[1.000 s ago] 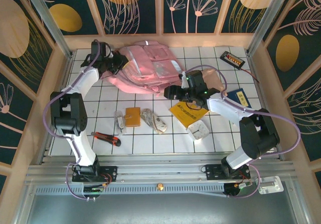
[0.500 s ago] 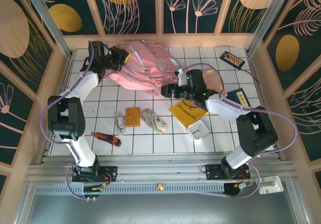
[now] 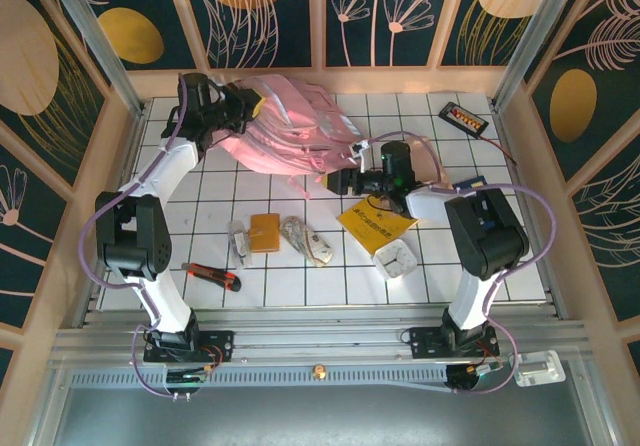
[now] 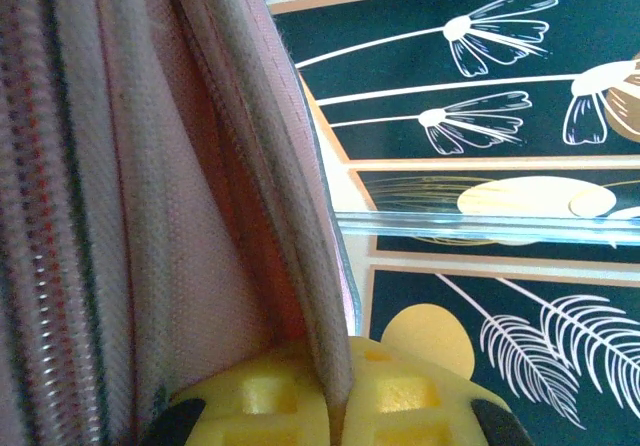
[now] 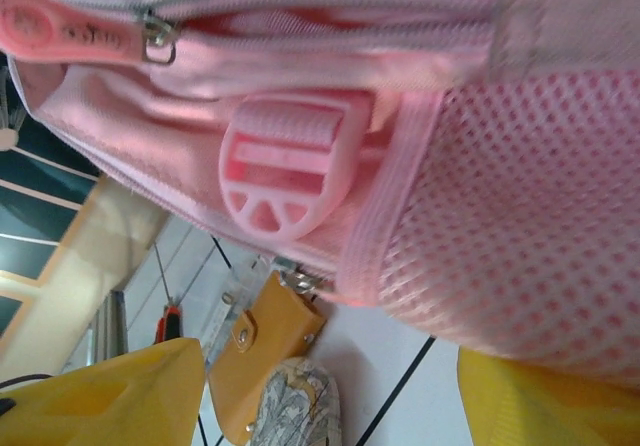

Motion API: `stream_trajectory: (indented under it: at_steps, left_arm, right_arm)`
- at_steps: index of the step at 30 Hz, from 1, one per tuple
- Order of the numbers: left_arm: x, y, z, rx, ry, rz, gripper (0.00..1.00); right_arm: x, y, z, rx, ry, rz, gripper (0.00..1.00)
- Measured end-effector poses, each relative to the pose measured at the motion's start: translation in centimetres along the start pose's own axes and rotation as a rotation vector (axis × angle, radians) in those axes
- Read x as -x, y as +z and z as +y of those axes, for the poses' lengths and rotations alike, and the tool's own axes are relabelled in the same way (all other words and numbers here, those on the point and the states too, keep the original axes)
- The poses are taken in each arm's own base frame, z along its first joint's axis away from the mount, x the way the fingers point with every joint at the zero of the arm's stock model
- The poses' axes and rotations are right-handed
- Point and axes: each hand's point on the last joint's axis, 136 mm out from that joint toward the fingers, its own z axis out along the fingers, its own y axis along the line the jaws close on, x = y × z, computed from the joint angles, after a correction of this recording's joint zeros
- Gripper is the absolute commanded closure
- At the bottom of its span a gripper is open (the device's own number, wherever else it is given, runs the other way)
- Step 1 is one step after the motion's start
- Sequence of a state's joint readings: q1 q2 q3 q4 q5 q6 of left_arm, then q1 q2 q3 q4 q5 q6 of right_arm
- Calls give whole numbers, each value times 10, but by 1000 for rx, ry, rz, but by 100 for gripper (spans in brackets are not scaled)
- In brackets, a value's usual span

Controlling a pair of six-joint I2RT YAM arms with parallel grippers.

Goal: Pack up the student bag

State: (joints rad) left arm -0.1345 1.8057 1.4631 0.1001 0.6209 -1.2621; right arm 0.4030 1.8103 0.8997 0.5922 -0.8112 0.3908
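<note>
The student bag (image 3: 290,131), a big pink backpack, lies bunched at the back of the table with its left edge lifted. My left gripper (image 3: 235,111) is shut on that edge; in the left wrist view the yellow fingertips (image 4: 340,406) pinch a fold of the bag's fabric (image 4: 150,166). My right gripper (image 3: 345,181) is open at the bag's near right corner. In the right wrist view its fingers (image 5: 110,396) stand wide apart below the bag's pink buckle (image 5: 290,171) and mesh side pocket (image 5: 540,206), with nothing between them.
On the tiles in front lie a tan key case (image 3: 264,232), a patterned pouch (image 3: 305,238), a yellow booklet (image 3: 375,224), a white item (image 3: 397,259) and a red-black utility knife (image 3: 212,276). A blue book (image 3: 470,186) and a black device (image 3: 464,117) sit at the right.
The left gripper has lifted the bag's edge up and back, bunching the bag toward the back left. The right gripper moved in toward the bag and its jaws narrowed a little.
</note>
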Motion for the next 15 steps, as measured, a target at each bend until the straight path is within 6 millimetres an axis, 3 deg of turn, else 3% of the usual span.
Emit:
stream_trajectory:
  at_steps: [7, 15]
  left_arm:
    - [-4, 2, -7, -7, 0, 8, 100]
    - [-10, 4, -30, -39, 26, 19, 100]
  right_arm:
    - [-7, 5, -4, 102, 15, 9, 32]
    - [-10, 10, 3, 203, 35, -1, 31]
